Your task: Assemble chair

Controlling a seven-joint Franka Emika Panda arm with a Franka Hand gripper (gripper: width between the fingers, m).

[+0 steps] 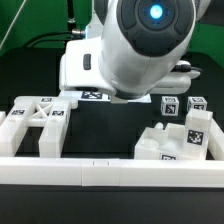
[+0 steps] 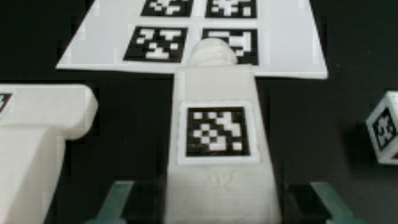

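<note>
Parts of the chair lie spread over the black table (image 1: 110,128). In the exterior view an X-braced frame (image 1: 40,120) sits toward that view's left. A notched block (image 1: 182,142) sits toward its right, with the small cubes (image 1: 170,104) just behind the block. A long plain rail (image 1: 110,172) runs across the front of them all. The arm (image 1: 140,45) fills the middle of this view and hides its own gripper, and a corner of the marker board (image 1: 90,95) shows beneath it. From the wrist view, the gripper (image 2: 221,205) straddles a long chair piece (image 2: 217,130), a narrow white bar with a square tag on its upper face. One finger (image 2: 121,202) stands on each side of the bar's near end. The jaws are closed on the bar and hold it. The bar runs straight away from the fingers, and its far end overlaps the marker board (image 2: 107,55), covering part of one printed tag. The bar is raised off the table. A blocky white part (image 2: 45,125) lies close beside the bar on one side, separated from it by a strip of table. A tagged cube (image 2: 382,125) sits farther off on the other side, cut off by the picture's edge.
</note>
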